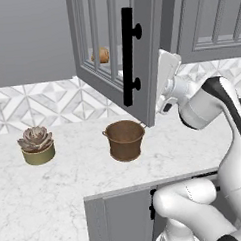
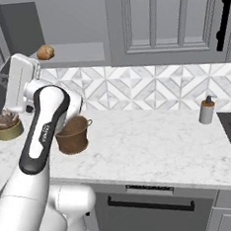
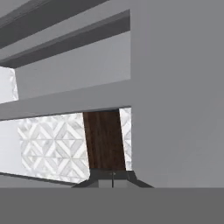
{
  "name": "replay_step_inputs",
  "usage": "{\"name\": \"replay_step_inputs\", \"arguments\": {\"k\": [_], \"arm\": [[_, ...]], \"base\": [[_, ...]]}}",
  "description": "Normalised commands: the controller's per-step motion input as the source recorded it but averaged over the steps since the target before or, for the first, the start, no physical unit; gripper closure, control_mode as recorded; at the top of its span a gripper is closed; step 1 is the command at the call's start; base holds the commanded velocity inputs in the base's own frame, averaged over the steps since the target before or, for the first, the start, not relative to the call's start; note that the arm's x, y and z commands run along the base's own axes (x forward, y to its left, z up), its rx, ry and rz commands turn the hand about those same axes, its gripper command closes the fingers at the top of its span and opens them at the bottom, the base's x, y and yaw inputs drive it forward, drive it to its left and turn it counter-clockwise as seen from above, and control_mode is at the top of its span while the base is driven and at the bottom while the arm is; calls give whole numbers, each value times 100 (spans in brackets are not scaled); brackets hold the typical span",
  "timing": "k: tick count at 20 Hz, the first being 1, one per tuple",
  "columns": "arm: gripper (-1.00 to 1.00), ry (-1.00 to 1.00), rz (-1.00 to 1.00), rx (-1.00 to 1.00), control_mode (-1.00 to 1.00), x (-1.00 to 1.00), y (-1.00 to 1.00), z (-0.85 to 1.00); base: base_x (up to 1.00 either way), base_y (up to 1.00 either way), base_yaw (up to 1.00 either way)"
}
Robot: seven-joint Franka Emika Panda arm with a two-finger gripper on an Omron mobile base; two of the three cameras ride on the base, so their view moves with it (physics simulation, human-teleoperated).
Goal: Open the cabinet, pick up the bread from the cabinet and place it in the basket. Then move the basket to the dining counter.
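A white marble counter with a diamond-tiled backsplash is seen, running under grey wall cabinets.

At far left on the counter a succulent pot stands well apart from the work, evidently not part of the task.

Next, the basket is set upright on the counter, below the opened cabinet; the mouth faces up, presumably so the bread can be lowered straight in. It is empty as far as can be seen.

Above it, the cabinet door is swung part open, its black bar handle toward the camera. The bread is seen lying on the cabinet's shelf (through the slats in the left base view), untouched.

Right of the door edge, the gripper is raised to about shelf level, just beside the door. Whether its fingers are apart or closed cannot be told; nothing is seen held.

Judged: door step in hand, reach for the bread still to come.

At far right, a soap dispenser stands by the sink.
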Motion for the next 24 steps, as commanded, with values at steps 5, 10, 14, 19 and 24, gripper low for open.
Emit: {"name": "replay_step_inputs", "arguments": {"k": [5,10,14,19,24], "arm": [[100,-2,7,0,-100,-14,100,-3],[100,0,2,-1,-100,-34,100,0],[100,-1,-4,-1,-100,0,51,0],[100,-3,0,0,-100,-12,-38,18],[100,-24,0,-2,-100,0,-89,9]], "base": [[0,0,0],[0,0,0],[0,0,0],[0,0,0],[0,0,0]]}}
